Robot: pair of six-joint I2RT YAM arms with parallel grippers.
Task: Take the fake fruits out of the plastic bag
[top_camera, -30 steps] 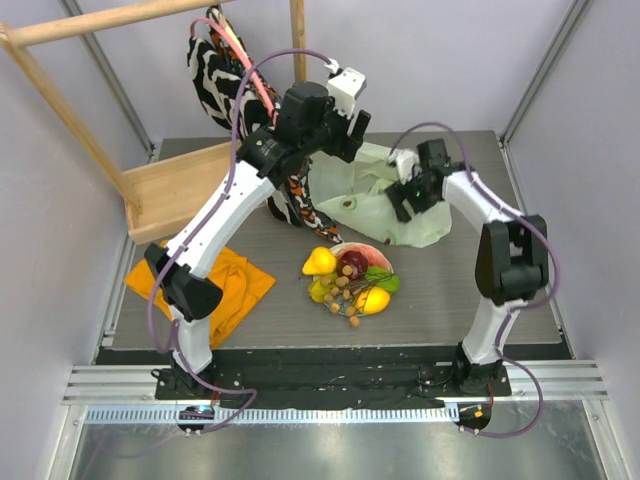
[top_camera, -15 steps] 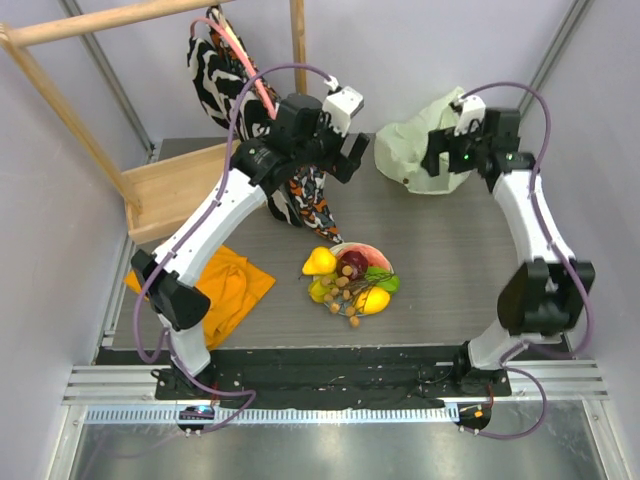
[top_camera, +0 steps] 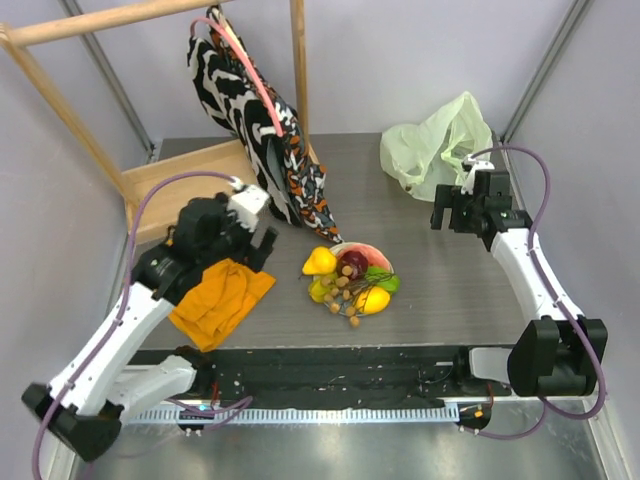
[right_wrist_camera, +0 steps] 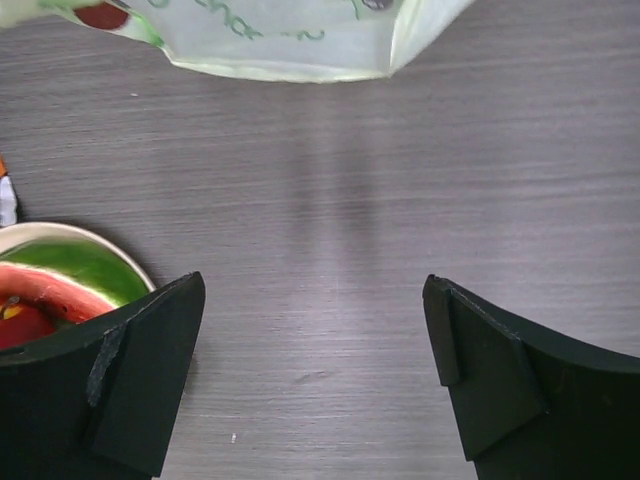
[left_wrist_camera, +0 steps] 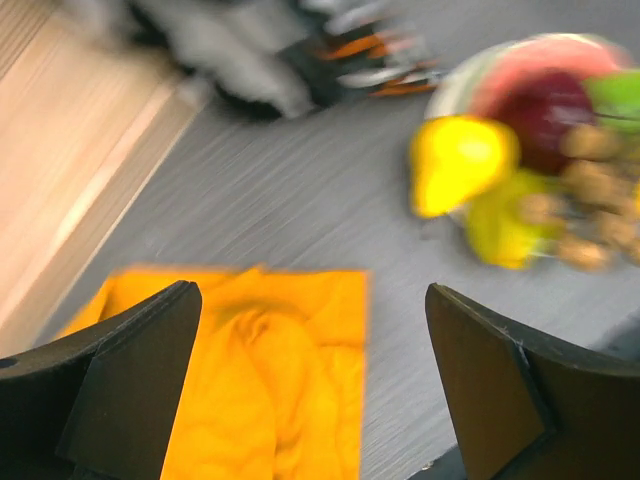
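Plastic bag point(top_camera: 432, 148) crumpled, handles toward back wall; left hand point(left_wrist_camera: 310, 292), right hand point(right_wrist_camera: 315, 285) wide, empty.

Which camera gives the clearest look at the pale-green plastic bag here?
Top external: the plastic bag lies crumpled at the far right of the table, only partly hidden by the right gripper. The right wrist view catches only its printed edge along the frame's top. The left wrist view shows none of it.

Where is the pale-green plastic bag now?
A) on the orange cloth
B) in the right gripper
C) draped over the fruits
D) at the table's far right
D: the plastic bag lies crumpled at the far right of the table; the right gripper is open, empty.
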